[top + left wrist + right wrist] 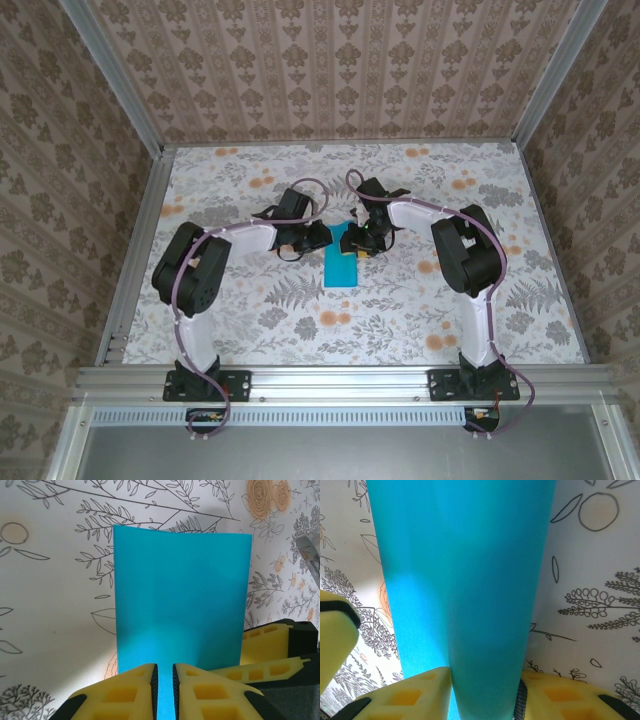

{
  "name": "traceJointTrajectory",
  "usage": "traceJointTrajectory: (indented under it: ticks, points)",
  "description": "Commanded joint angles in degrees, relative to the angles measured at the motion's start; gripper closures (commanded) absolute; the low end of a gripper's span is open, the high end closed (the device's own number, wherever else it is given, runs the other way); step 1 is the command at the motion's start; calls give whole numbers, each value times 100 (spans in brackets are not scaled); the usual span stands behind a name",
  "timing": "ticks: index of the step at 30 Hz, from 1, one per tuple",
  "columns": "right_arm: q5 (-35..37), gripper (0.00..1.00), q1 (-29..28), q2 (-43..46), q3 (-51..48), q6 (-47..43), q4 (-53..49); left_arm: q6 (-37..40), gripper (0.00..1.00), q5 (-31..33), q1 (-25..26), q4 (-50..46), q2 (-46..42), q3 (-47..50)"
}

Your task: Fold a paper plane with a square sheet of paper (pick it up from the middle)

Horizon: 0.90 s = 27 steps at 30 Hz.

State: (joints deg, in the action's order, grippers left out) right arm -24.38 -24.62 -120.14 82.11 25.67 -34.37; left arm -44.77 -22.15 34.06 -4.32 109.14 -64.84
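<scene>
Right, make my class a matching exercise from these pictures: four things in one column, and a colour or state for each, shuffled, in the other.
1 sheet of paper
2 tabletop
3 left tool
4 right tool

a floral print
b jaws apart, paper filling the gap
c turquoise-blue
d jaws almost together above paper

Pairs: 1c, 2a, 3d, 4b

A robotics lab test cell is indicated, not a home. The table (pixel 250 330) is enclosed by an aluminium extrusion frame (pixel 340 382), and the left arm (pixel 185 275) and right arm (pixel 465 255) are bolted along its near rail, with purple cables (pixel 223 400) looped at the bases. Damask wallpaper (pixel 340 70) is pasted on the surrounding panels, and the table is covered in a floral print (domestic patterns on industrial framing).
</scene>
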Motion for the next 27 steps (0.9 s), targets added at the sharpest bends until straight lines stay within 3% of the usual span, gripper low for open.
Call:
traceJointTrajectory:
  ticks: [1, 27]
  points:
    - [742, 60, -60, -722, -301, 16, -228, 154, 83, -140, 65, -104, 132, -220]
    - [821, 60, -60, -790, -248, 70, -334, 30, 90, -68, 119, -495, 546, -442]
